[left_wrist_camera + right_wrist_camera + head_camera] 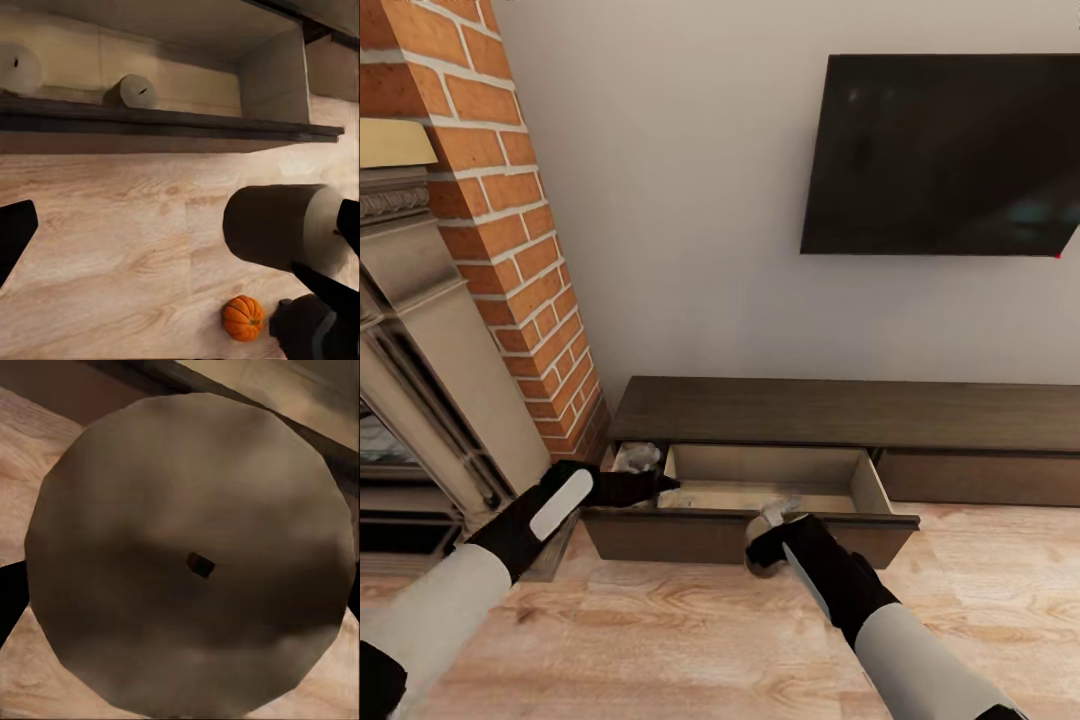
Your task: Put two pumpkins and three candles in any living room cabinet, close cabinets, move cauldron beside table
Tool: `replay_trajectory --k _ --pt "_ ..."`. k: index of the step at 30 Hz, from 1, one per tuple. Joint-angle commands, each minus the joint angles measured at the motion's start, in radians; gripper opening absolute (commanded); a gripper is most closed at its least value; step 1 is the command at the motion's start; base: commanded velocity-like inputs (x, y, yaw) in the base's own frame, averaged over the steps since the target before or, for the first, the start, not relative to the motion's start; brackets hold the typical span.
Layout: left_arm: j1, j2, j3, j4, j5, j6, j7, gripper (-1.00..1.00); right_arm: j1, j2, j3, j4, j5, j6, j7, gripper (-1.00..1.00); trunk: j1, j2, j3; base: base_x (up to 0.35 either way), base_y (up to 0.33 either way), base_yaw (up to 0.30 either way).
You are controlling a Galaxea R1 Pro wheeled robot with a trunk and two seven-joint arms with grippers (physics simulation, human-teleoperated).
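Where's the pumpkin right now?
In the left wrist view, one pumpkin sits on the wood floor outside the open drawer, just beyond the candle the right gripper holds.

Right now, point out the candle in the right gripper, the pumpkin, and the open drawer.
candle (187, 562), right wrist view, round top beside wick.
pumpkin (242, 318), left wrist view, ribbed orange side.
open drawer (760, 465), head view, tan back wall.
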Motion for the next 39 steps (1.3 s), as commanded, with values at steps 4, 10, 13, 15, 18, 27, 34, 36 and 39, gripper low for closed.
replay_trajectory --k 4,10,13,15,18,27,34,36,39 --pt "0.013 0.065 0.091 -0.155 0.001 0.038 0.000 1.00 -0.002 -0.002 -0.002 -0.077 -0.003 0.069 -0.008 -1.00 0.000 0.000 0.000 0.000 0.000 0.000" --pt "0.017 0.099 0.173 -0.284 0.001 0.054 0.000 1.00 -0.011 -0.020 -0.029 -0.153 -0.005 0.117 -0.071 -1.00 0.000 0.000 0.000 0.000 0.000 0.000" --pt "0.017 0.096 0.214 -0.338 0.002 0.054 0.001 1.00 -0.014 -0.021 -0.057 -0.170 -0.005 0.152 -0.078 -1.00 0.000 0.000 0.000 0.000 0.000 0.000" --pt "0.017 0.093 0.242 -0.380 0.001 0.053 0.002 1.00 -0.015 -0.021 -0.063 -0.172 -0.005 0.167 -0.079 -1.00 0.000 0.000 0.000 0.000 0.000 0.000" --pt "0.017 0.092 0.259 -0.410 0.001 0.054 0.002 1.00 -0.017 -0.022 -0.068 -0.175 -0.004 0.175 -0.081 -1.00 0.000 0.000 0.000 0.067 0.000 0.000" --pt "0.018 0.066 0.268 -0.389 0.002 0.048 0.002 1.00 -0.023 -0.025 -0.071 -0.167 -0.007 0.177 -0.101 -1.00 0.000 0.000 0.000 0.289 -0.046 0.000" --pt "0.019 0.061 0.268 -0.387 0.003 0.050 0.001 1.00 -0.023 -0.025 -0.070 -0.165 -0.009 0.174 -0.102 -1.00 0.000 0.000 0.000 0.326 -0.070 0.000" --pt "0.018 0.060 0.268 -0.387 0.003 0.050 0.001 1.00 -0.022 -0.026 -0.070 -0.170 -0.009 0.176 -0.102 -1.00 0.000 0.000 0.000 0.327 -0.071 0.000" --pt "0.018 0.059 0.267 -0.387 0.004 0.051 0.001 1.00 -0.022 -0.027 -0.070 -0.170 -0.009 0.178 -0.102 -1.00 0.000 0.000 0.000 0.327 -0.070 0.000"
